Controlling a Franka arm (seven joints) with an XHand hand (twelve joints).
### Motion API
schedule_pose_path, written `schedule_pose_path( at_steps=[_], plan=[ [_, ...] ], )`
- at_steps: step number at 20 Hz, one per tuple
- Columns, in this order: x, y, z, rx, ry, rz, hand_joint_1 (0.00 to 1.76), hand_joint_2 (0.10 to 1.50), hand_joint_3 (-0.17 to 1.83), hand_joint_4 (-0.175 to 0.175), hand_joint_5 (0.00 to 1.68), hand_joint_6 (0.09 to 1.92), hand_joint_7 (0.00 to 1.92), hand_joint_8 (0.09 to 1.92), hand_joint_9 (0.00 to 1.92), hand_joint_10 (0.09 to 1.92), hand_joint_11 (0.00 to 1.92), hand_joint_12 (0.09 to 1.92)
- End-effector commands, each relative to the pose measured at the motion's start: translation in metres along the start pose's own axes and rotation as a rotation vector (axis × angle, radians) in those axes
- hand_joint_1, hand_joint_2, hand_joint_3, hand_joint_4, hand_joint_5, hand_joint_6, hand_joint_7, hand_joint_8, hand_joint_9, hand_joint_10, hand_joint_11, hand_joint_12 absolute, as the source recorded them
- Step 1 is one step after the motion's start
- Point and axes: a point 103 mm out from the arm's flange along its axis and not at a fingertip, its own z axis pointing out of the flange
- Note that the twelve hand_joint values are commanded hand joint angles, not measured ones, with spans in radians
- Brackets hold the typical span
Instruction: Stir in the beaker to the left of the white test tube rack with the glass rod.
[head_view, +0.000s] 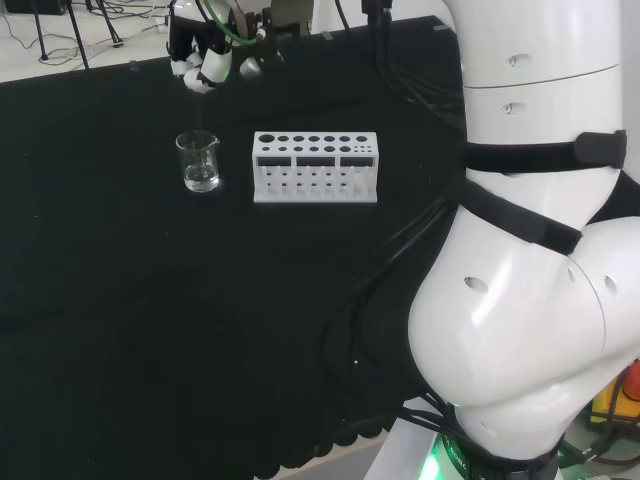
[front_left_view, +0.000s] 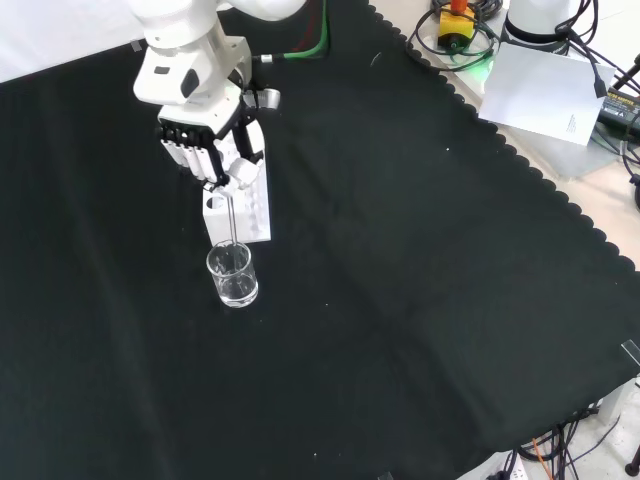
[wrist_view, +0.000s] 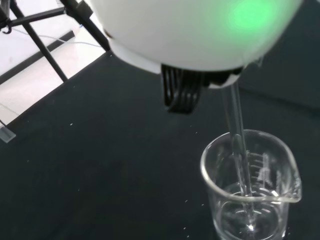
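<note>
Fingers (front_left_view: 200, 155) of the robot hand (front_left_view: 212, 150) curl downward around the top of a glass rod (front_left_view: 233, 225), pinching it so that it hangs nearly upright. In the front view the hand sits at about 12 o'clock from the beaker (front_left_view: 233, 276), directly above it in the picture, and the rod runs from the fingertips down past the rim into the glass. The wrist view shows the rod (wrist_view: 239, 145) entering the beaker (wrist_view: 250, 185) at a slight tilt, its lower end reaching the clear liquid at the bottom, close to the base. That beaker has a pouring lip and printed graduation marks on its wall.

In the head view the hand (head_view: 205, 60) hovers at roughly 12 o'clock from the beaker (head_view: 199, 162), well above it, and the rod is too thin and clear to trace there. The white test tube rack (head_view: 315, 167) stands at 3 o'clock from the beaker in that view, just beside it but apart, its rows of round holes facing up. In the front view the rack (front_left_view: 250, 205) lies at 12 o'clock from the beaker, partly behind the hand.

Everything stands on the black cloth (front_left_view: 400, 250) covering the bench. The arm's large white links (head_view: 530, 250) fill the 3 o'clock side of the head view.
</note>
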Motion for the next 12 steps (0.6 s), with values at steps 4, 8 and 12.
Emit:
schedule_pose_path(
  at_steps=[4, 8, 12],
  plan=[
    [0.012, 0.018, 0.005, -0.004, -0.013, -0.018, 1.35, 0.37, 1.09, -0.175, 1.43, 0.38, 1.46, 0.81, 1.87, 0.55, 1.69, 0.72],
    [0.002, 0.022, 0.0, -0.008, -0.02, -0.019, 1.35, 0.37, 1.09, -0.175, 1.43, 0.38, 1.46, 0.81, 1.87, 0.55, 1.69, 0.72],
    [-0.014, 0.015, -0.007, -0.023, -0.012, 0.003, 1.35, 0.37, 1.09, -0.175, 1.43, 0.37, 1.46, 0.81, 1.87, 0.54, 1.69, 0.72]
  ],
)
